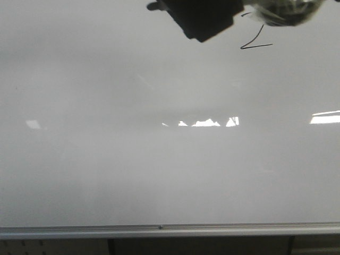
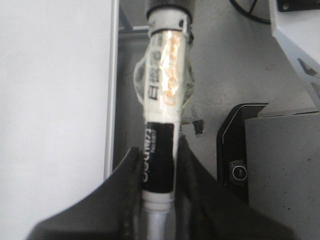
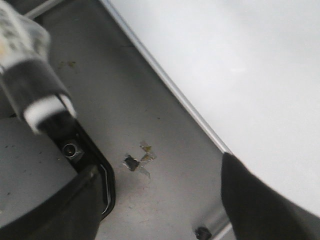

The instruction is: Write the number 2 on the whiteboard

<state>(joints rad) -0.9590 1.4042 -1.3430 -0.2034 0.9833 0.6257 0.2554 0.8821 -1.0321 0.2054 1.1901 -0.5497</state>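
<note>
Showing thin and black on the whiteboard, the number 2; left end effector clamps a marker.

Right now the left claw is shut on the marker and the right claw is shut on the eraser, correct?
Not quite. The left claw is shut on the marker, as the left wrist view shows. But the right claw is open and holds nothing: in the right wrist view its fingers stand wide apart with only bare floor between them, and no eraser is in sight.
</note>
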